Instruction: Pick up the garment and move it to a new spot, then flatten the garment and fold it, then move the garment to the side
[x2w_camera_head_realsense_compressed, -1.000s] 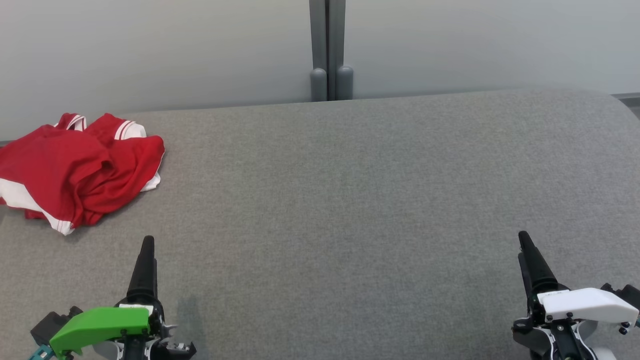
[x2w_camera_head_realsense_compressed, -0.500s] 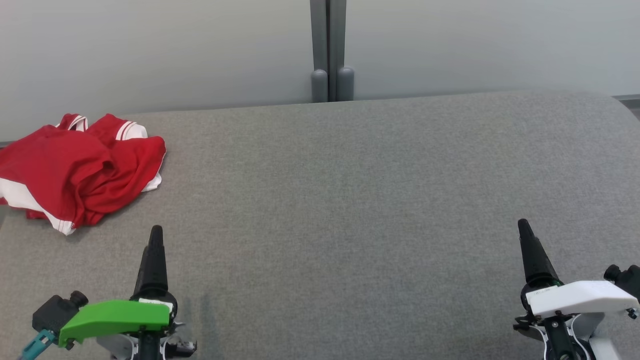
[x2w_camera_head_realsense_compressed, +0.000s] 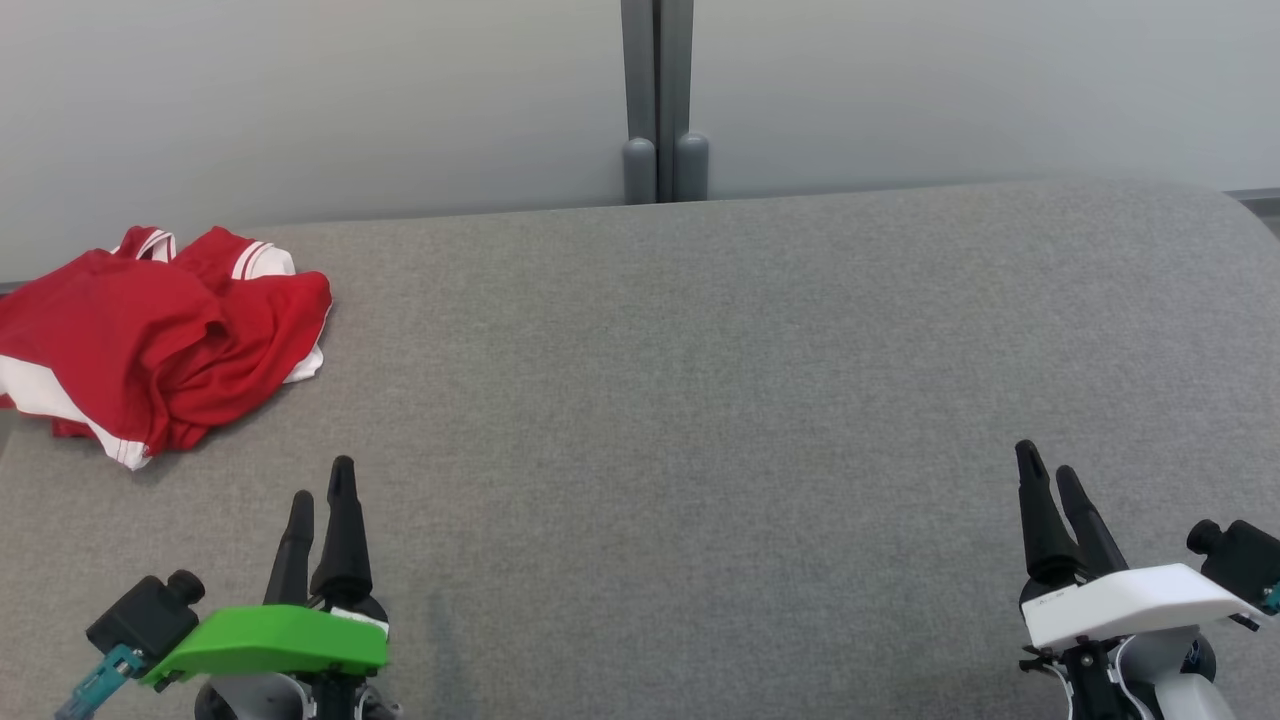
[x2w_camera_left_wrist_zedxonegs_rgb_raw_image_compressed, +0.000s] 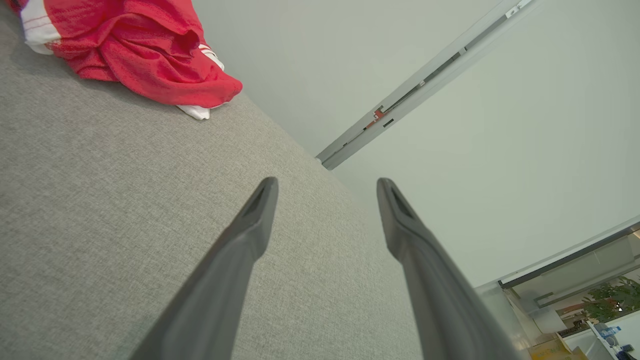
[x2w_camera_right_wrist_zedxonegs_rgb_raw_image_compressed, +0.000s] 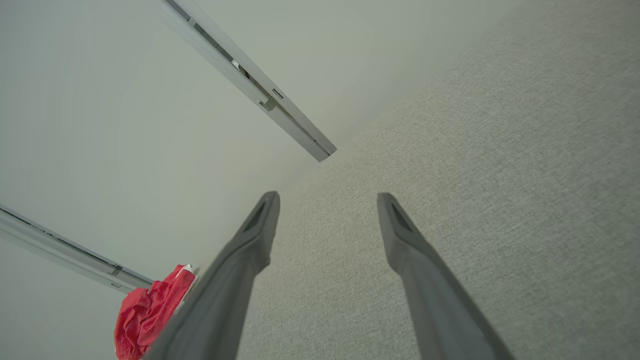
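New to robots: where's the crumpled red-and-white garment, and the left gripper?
Crumpled red-and-white fabric garment (x2w_camera_head_realsense_compressed: 150, 340): head view, middle of its red folds.
Left gripper (x2w_camera_head_realsense_compressed: 321, 479): head view, midway between its dark fingertips.

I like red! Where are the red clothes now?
The red garment lies crumpled at the far left of the grey surface in the head view, ahead of the left gripper.

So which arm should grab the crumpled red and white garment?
Left. The red and white garment lies far left on the grey fabric surface, just ahead of the open left gripper; the open right gripper sits at the opposite side.
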